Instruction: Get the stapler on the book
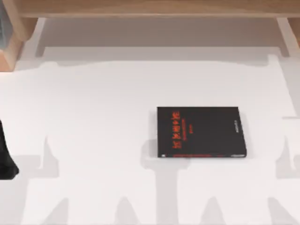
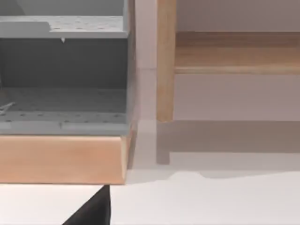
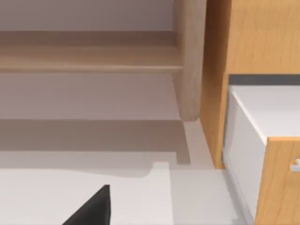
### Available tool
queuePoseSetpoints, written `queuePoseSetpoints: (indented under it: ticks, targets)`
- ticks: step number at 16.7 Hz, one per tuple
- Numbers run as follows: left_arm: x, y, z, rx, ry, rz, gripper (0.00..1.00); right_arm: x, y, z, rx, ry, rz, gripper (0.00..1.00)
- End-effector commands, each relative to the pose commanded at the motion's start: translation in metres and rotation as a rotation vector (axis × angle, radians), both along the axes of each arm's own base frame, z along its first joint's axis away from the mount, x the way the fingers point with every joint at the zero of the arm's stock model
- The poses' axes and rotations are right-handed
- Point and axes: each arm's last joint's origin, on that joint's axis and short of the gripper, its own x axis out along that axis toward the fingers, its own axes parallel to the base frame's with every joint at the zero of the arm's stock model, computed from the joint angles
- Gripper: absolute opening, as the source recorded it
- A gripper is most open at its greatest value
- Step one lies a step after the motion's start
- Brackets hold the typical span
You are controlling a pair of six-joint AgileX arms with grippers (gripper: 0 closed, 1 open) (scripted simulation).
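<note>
Lying flat on the white table (image 1: 93,103): the book (image 1: 201,132), black, long sides running left to right across the top view. Red lettering down the left part of its cover, a thin red stripe along the edge facing the near side of the table, small white text toward the right end. Squared up with the table edges, not tilted, resting alone with bare white surface on every side.

Well off to the left of the book, at the very left border of the top view and a little nearer than the book's near edge: a dark piece of the left arm (image 1: 5,154), parked, nowhere close to the book.

Beyond the book, along the far side: a long wooden shelf (image 1: 150,8) on light wooden posts, well apart from the book.

From the left wrist camera: a black wedge of the left gripper (image 2: 93,211) low over the white surface, facing a grey compartment (image 2: 63,61) with dotted panels set on a wooden base (image 2: 61,159), and beside that a wooden post (image 2: 165,61). Cannot tell whether this gripper is parted or closed.

From the right wrist camera: a similar black wedge of the right gripper (image 3: 93,208) above the table, facing a wooden cabinet (image 3: 253,37) with a white drawer (image 3: 262,108) pulled partly out. Cannot tell here either whether it is parted or closed.
</note>
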Motion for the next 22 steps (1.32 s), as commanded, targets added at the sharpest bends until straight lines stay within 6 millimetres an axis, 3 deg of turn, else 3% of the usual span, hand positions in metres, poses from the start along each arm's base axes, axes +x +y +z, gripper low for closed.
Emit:
queuePoseSetpoints:
  ticks: [3, 6, 9, 14, 18, 22]
  targets:
    - [0.0, 0.0, 0.0, 0.0, 0.0, 0.0, 1.0, 0.0, 0.0, 0.001, 0.0, 0.001, -0.001, 1.0]
    - [0.0, 0.0, 0.0, 0.0, 0.0, 0.0, 1.0, -0.002, -0.001, 0.02, 0.003, 0.016, -0.015, 1.0]
    - [0.0, 0.0, 0.0, 0.0, 0.0, 0.0, 1.0, -0.004, -0.003, 0.058, 0.001, 0.059, -0.042, 1.0]
    - [0.0, 0.0, 0.0, 0.0, 0.0, 0.0, 1.0, 0.004, -0.007, 0.141, -0.008, 0.202, -0.086, 1.0]
    - [0.0, 0.0, 0.0, 0.0, 0.0, 0.0, 1.0, 0.024, -0.011, 0.2, -0.019, 0.315, -0.11, 1.0]
    - [0.0, 0.0, 0.0, 0.0, 0.0, 0.0, 1.0, 0.055, -0.018, 0.232, -0.023, 0.449, -0.129, 1.0]
